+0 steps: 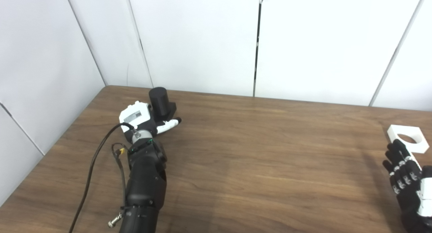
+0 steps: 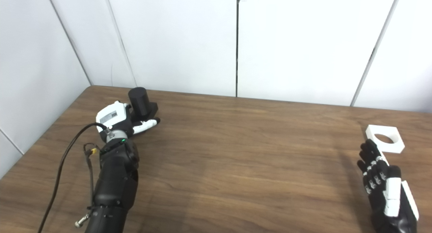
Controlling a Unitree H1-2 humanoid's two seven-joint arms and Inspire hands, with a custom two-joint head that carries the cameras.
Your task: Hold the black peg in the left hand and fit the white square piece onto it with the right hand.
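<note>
Your right hand (image 2: 384, 185) sat lower right, fingers spread, empty, white square piece (image 2: 385, 138) just above its fingertips. Upper left, left hand (image 2: 123, 123) looked wrapped around the upright black peg (image 2: 139, 101).

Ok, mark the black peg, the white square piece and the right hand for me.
black peg (image 1: 158, 99): left eye view, side of its cylinder.
white square piece (image 2: 395, 144): right eye view, flat top beside the round hole.
right hand (image 2: 383, 179): right eye view, back of the hand.
</note>
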